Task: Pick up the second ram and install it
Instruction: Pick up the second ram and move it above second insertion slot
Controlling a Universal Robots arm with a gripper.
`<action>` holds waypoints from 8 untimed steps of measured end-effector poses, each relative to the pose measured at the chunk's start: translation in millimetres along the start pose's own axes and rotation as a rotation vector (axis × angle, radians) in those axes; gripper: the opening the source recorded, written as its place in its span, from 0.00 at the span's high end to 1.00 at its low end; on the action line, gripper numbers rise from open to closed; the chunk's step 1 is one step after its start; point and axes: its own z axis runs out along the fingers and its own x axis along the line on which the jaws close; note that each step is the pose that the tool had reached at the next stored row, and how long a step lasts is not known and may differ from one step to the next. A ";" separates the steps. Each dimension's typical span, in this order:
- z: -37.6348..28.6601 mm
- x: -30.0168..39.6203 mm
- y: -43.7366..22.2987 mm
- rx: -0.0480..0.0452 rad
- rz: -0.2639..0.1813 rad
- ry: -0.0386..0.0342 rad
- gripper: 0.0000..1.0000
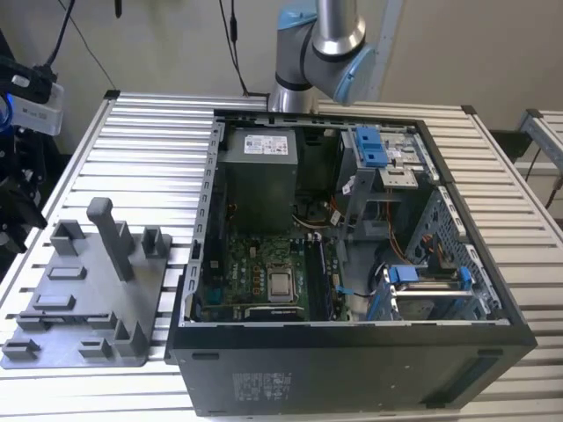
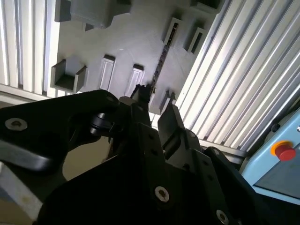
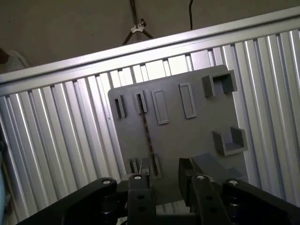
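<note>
- Second ram [image 3: 146, 136]: a long, thin, dark circuit-board stick. It stands on its long edge on the flat grey plastic holder tray [image 3: 187, 136], with each end seated in a small slotted grey bracket. It is also seen edge-on in the second wrist view [image 2: 161, 56].
- Black metal two-finger gripper [image 3: 161, 176]: the jaws are spread with a gap between them and carry nothing. It hangs above the tray in line with the stick and looks clear of it.
- Handling, my judgement: light, stiff and very thin, so easy to tip or twist. The chips and contact edge are probably fragile.
- Grasp, my judgement: pinch across the two flat faces near the middle of the upper edge. Keep off the ends in the brackets and off the lower edge.
- The smooth board faces are likely to slip in hard fingers, so a square, centred pinch matters.
- Tray: matte moulded plastic with raised rectangular pockets, U-shaped cradles and one tall upright post [image 1: 110, 233].
- Table [image 1: 149, 132]: ribbed, shiny aluminium slats.
- Open black metal computer case [image 1: 352, 369]: lies just beside the tray, on the exterior view's right of it. Inside it are a green motherboard [image 1: 264, 264] and blue plastic latches.
</note>
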 end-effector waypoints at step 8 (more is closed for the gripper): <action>3.5 0.3 -0.1 -0.0008 -0.033 -0.0007 0.58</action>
